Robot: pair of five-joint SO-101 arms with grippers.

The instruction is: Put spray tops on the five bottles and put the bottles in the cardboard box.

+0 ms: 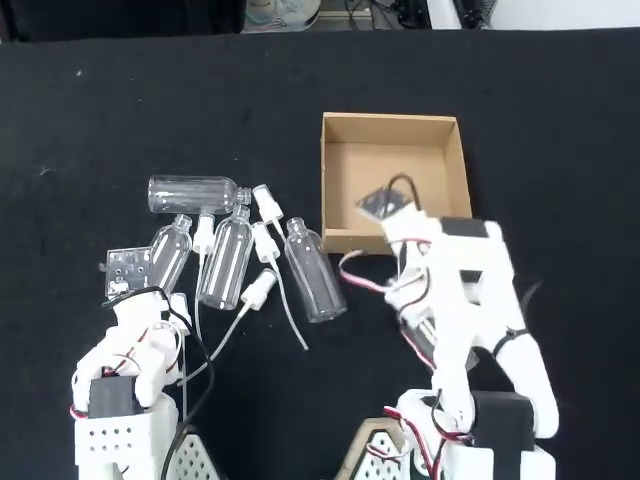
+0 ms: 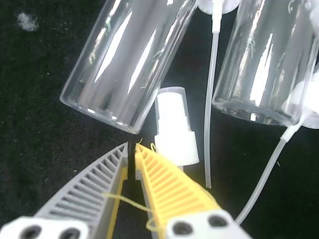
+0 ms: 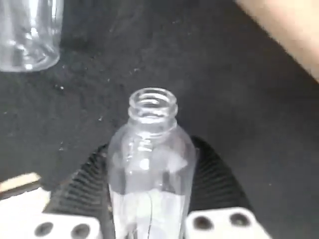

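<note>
Your L claw [image 2: 130, 149] is clenched: ribbed fingers, one grey and one yellow, w/ tips almost touching and nothing between them. A thin pale thread hangs across them. Just past the tips lies a spray top [image 2: 174, 134], white plastic w/ a ridged collar and a clear cap, flat on the desk [image 1: 560, 150], which has a black cloth cover. It sits between the round bases of two clear bottles, next to a thin translucent dip tube [image 2: 212, 99]. Your R claw [image 3: 149, 149] is grasping the held bottle [image 3: 152, 114] around its body btwn black ribbed fingers. The held bottle is clear smooth plastic w/ rounded shoulders and a threaded neck, mouth open, no top on it. Farther out, ahead of the L arm, four loose bottles [image 1: 227, 258] of the same clear plastic lie on their sides. White loose tops [image 1: 263, 240] w/ long thin tubes are scattered among them. To their right is the cardboard box [image 1: 365, 165], brown, square, open on top. The R arm's wrist overlaps its near wall.
</note>
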